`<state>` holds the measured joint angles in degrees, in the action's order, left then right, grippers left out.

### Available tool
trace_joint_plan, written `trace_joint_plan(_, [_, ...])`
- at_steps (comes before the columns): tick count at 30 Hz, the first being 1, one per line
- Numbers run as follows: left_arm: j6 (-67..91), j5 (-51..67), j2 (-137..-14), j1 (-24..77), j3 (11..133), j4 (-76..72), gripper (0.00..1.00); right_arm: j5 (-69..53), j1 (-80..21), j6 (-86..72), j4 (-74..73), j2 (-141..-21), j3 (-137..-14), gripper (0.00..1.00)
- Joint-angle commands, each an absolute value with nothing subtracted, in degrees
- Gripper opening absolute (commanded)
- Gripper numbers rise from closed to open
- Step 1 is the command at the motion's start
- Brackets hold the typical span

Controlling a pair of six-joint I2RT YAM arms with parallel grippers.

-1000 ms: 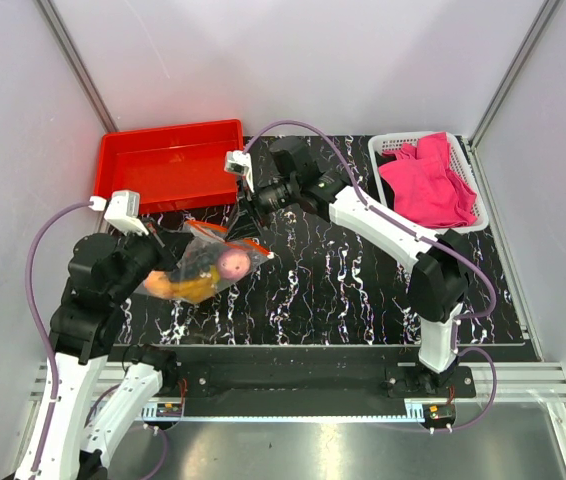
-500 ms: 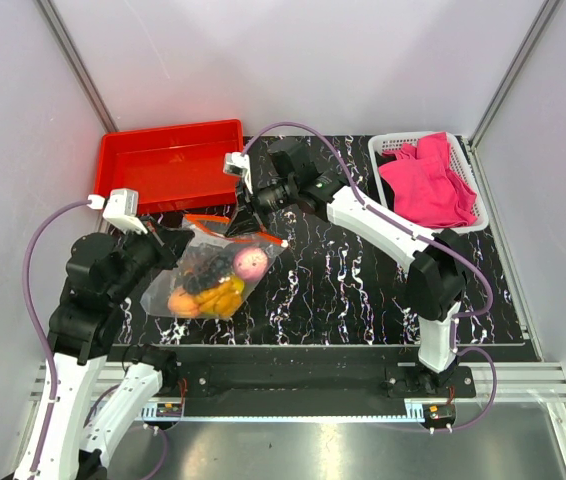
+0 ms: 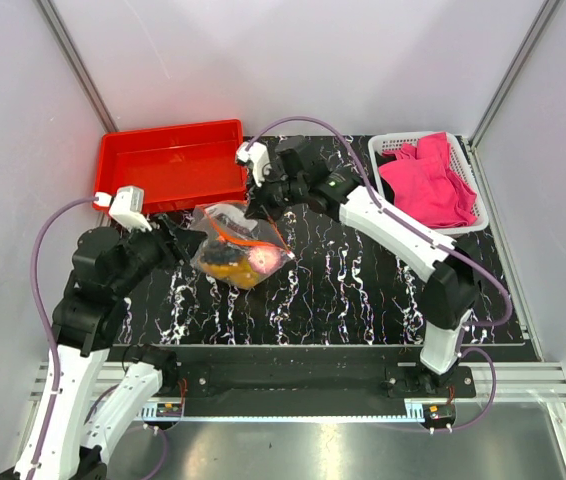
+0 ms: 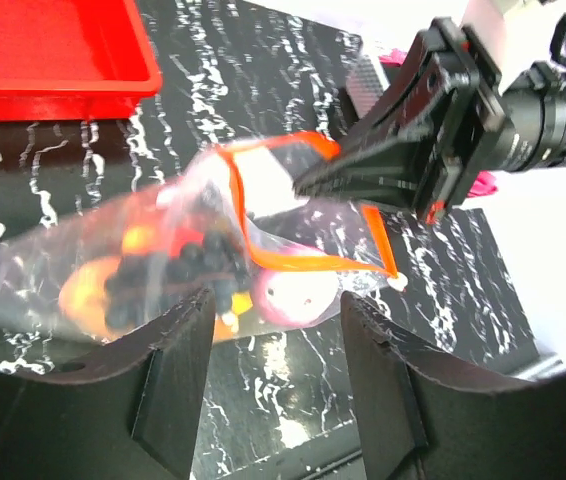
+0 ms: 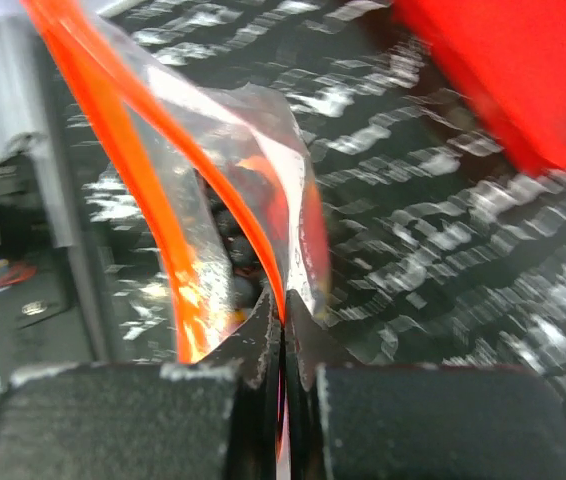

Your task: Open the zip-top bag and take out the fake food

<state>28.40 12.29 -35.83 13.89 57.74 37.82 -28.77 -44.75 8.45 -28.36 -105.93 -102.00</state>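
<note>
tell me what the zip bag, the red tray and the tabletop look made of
zip-top bag: thin clear plastic film, glossy; it is crinkled and see-through.
red tray: rigid moulded plastic by the look, smooth with a slight sheen.
tabletop: black with white marble-like veins, probably a printed mat or laminate; cannot tell which.

Bright, even light. Beyond the right gripper its wrist view is blurred; the left wrist view burns white behind it.
</note>
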Motion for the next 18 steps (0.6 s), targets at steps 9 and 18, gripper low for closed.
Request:
trace_joint_plan(9, [38.14,26.46,-32.70,13.71,51.51,30.59,0.55,-17.65,-45.70,5.45,-30.76,-100.89,-105.46,0.00])
trace_joint_plan(18, [46.75,29.00,-35.16,13.71,43.69,22.07,0.48,-31.02,-47.72,-7.46,-31.11,-112.15,-114.43,0.00])
